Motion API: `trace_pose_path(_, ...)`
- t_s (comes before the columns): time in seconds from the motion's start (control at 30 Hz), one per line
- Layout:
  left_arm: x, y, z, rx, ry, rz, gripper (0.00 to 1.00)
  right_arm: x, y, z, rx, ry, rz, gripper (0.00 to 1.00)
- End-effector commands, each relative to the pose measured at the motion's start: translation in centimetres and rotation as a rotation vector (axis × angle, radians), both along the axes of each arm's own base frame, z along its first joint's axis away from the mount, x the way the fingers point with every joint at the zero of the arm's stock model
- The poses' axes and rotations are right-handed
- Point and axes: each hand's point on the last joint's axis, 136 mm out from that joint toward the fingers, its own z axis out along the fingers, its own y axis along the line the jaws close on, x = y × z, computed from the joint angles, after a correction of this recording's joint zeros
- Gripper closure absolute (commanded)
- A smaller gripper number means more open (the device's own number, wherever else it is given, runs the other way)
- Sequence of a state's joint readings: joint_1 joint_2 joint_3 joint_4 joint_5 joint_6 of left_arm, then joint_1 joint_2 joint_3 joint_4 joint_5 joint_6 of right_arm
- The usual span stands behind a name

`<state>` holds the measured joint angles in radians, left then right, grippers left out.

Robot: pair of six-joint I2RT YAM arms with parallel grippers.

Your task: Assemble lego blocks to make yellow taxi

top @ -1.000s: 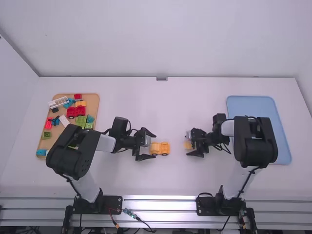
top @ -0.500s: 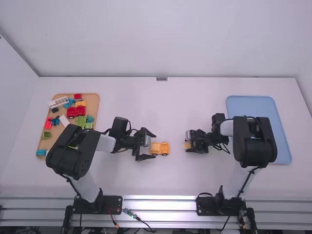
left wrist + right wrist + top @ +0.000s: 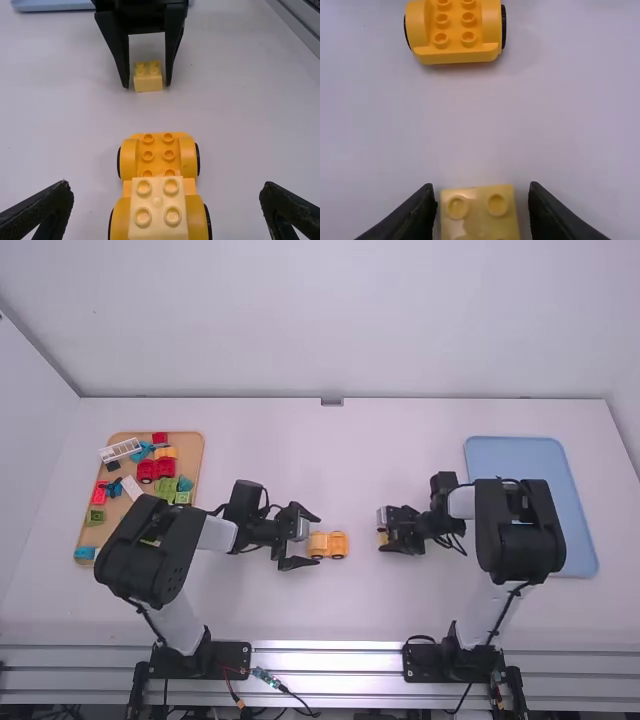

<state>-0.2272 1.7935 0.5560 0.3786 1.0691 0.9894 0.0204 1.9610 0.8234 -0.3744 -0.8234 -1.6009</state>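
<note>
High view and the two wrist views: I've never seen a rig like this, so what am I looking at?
Two robot arms, left and right, work at a white table. The high view comes from a fixed camera above and behind them; each wrist view comes from a camera just behind that arm's claw. On the table are a tray of colored toy blocks, a light blue tray and, between the arms, a yellow wheeled base with a pale yellow block on top. Nothing is held: the left claw is open wide near the base, and the right claw has its fingers either side of a small yellow block, with slight gaps showing.
</note>
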Motion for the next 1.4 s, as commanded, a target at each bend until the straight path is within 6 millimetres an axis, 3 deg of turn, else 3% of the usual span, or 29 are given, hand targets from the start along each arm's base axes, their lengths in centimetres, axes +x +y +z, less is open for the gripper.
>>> trace_pose_path(0.0,-0.7,-0.2,-0.4,-0.003,0.019,-0.017,0.01,-0.2,-0.2,-0.4,-0.010,0.020,-0.004,0.51)
trace_pose_path(0.07,-0.7,-0.2,-0.4,-0.003,0.019,-0.018,0.01,-0.3,-0.2,-0.4,-0.010,0.020,-0.004,0.57)
trace_pose_path(0.4,-0.7,-0.2,-0.4,-0.003,0.021,-0.017,0.01,0.0,-1.2,-0.3,-0.002,0.034,-0.046,0.57)
trace_pose_path(0.67,-0.7,-0.2,-0.4,-0.004,0.022,-0.018,0.01,-0.7,-1.3,0.5,0.054,0.008,-0.004,0.52)
trace_pose_path(0.9,-0.7,-0.2,-0.4,-0.003,0.021,-0.018,0.01,-0.7,-0.8,0.4,0.053,-0.003,0.015,0.65)
trace_pose_path(1.07,-0.7,-0.2,-0.4,-0.003,0.021,-0.018,0.01,-0.3,-1.1,0.4,0.050,0.011,-0.017,0.68)
trace_pose_path(1.17,-0.7,-0.2,-0.4,-0.003,0.021,-0.017,0.01,-0.3,-1.2,0.2,0.035,0.026,-0.029,0.64)
trace_pose_path(1.27,-0.7,-0.2,-0.4,-0.003,0.020,-0.017,0.01,-0.3,-1.3,0.2,0.035,0.026,-0.032,0.53)
trace_pose_path(1.37,-0.7,-0.2,-0.4,-0.003,0.020,-0.018,0.01,-0.2,-1.2,0.2,0.039,0.021,-0.031,0.53)
